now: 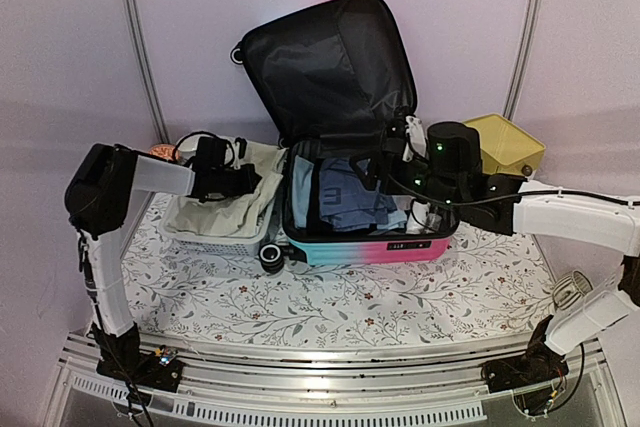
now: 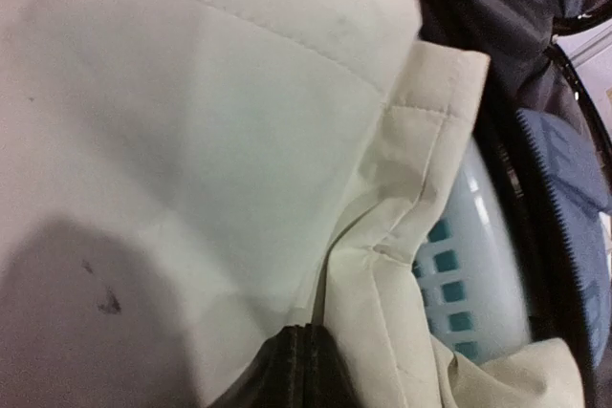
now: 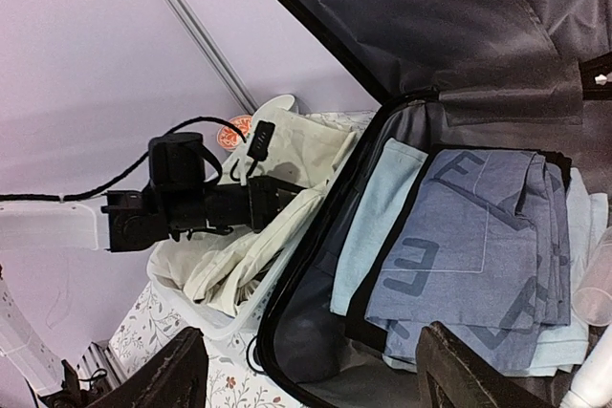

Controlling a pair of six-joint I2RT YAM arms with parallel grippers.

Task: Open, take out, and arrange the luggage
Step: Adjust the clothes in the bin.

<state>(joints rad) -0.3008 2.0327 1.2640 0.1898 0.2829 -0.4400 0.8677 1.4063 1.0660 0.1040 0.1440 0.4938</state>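
Table [image 1: 350, 299] covered in a floral-print cloth, seen from above and from the right wrist. The luggage [image 1: 370, 247] lies open at the middle of the table, its pink-to-turquoise lower shell flat on the cloth. Its black-lined lid [image 1: 330, 67] is raised and tilted back towards the rear wall. One wheel [image 1: 272, 257] shows at the near left corner. Just beside the shell on the left stands a white perforated basket [image 1: 215, 237], filled with a cream garment [image 1: 225, 209] that spills over its rim. A yellow-topped box [image 1: 505, 142] sits behind the right arm, near the rear right of the shell. Inside the shell, a folded blue-grey garment with dark lettering [image 3: 478, 246] lies on top of a pale blue garment [image 3: 378, 217]. The left gripper [image 1: 252, 182] reaches into the basket. In its wrist view the dark fingers [image 2: 287, 370] are pressed together, with cream cloth gathered at their tips, so it is clamped on the cream garment. The right gripper [image 3: 316, 355] is held over the packed shell, its fingers spread wide and holding nothing.
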